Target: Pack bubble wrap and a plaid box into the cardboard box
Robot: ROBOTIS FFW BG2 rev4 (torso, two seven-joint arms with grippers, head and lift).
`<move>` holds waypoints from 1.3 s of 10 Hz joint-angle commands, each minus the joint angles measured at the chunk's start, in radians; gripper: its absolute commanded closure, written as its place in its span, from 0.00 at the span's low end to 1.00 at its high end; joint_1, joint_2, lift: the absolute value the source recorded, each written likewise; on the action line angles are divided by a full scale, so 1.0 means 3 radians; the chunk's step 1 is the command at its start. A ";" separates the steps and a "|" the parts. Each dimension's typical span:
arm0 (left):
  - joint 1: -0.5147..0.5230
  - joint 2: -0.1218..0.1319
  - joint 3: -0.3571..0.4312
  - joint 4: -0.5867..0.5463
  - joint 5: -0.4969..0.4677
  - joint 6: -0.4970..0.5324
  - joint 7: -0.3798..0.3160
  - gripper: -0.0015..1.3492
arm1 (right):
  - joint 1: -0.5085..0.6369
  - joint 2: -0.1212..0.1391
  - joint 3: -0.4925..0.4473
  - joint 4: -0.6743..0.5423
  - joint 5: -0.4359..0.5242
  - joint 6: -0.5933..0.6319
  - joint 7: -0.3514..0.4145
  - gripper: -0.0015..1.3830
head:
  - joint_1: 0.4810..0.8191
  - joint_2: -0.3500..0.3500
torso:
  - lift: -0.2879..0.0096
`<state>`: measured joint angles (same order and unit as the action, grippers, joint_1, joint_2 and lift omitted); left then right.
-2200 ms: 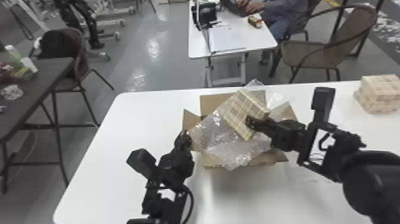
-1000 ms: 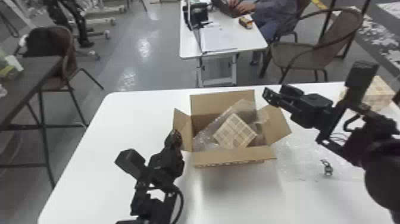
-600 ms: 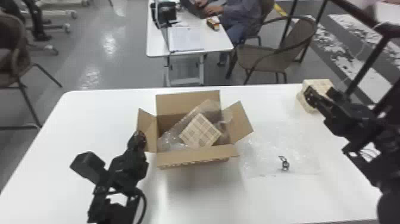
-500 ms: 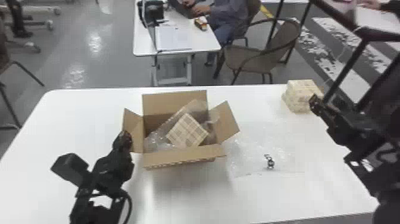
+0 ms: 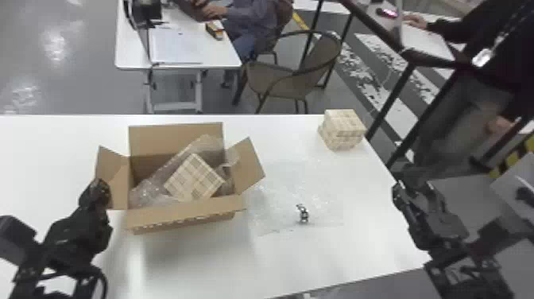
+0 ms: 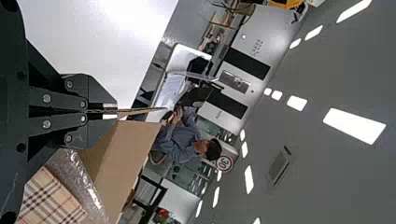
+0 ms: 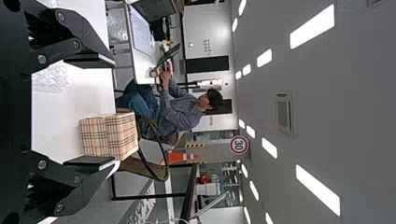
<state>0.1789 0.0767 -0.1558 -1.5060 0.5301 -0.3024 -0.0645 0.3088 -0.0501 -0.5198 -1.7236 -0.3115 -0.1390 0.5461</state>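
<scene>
Plaid box (image 5: 194,179) askew on bubble wrap (image 5: 149,197) inside cardboard box (image 5: 178,215), left end effector (image 6: 116,112) pinching left flap (image 5: 118,181); right end effector (image 7: 111,111) wide, right of cardboard box, where a careless nudge might topple plaid stack (image 5: 343,131) off desk (image 5: 198,262).
</scene>
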 commanded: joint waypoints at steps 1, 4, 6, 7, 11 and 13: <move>-0.0008 0.0000 0.0013 0.0004 0.0002 -0.0005 -0.0005 0.88 | 0.0009 0.0106 -0.0164 0.0264 0.0067 -0.0222 0.0148 0.38 | 0.63 0.13 | 0.65; 0.0002 -0.0010 0.0044 0.0004 0.0007 -0.0010 -0.0020 0.88 | 0.0090 0.0170 -0.0492 0.0422 0.0435 -0.0539 0.0440 0.38 | 0.63 0.08 | 0.65; 0.0028 -0.0015 0.0126 0.0004 -0.0039 0.0016 -0.0036 0.88 | 0.0183 0.0170 -0.0507 0.0479 0.0440 -0.0539 0.0440 0.38 | 0.63 0.05 | 0.65; 0.0038 -0.0041 0.0202 0.0004 -0.0095 0.0016 -0.0025 0.88 | 0.0167 0.0170 -0.0507 0.0499 0.0445 -0.0534 0.0440 0.38 | 0.63 0.05 | 0.65; -0.0059 -0.0210 0.0857 0.0009 -0.0489 0.0241 -0.0112 0.88 | 0.0106 0.0170 -0.0502 0.0540 0.0456 -0.0488 0.0465 0.38 | 0.63 0.11 | 0.65; -0.0126 -0.0251 0.1215 0.0024 -0.0662 0.0292 -0.0092 0.88 | 0.0060 0.0170 -0.0502 0.0555 0.0456 -0.0457 0.0506 0.38 | 0.63 0.22 | 0.65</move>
<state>0.1473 0.0061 0.1807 -1.5006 0.3436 -0.2188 -0.0922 0.3297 0.0000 -0.6703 -1.5577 -0.1750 -0.2784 0.6977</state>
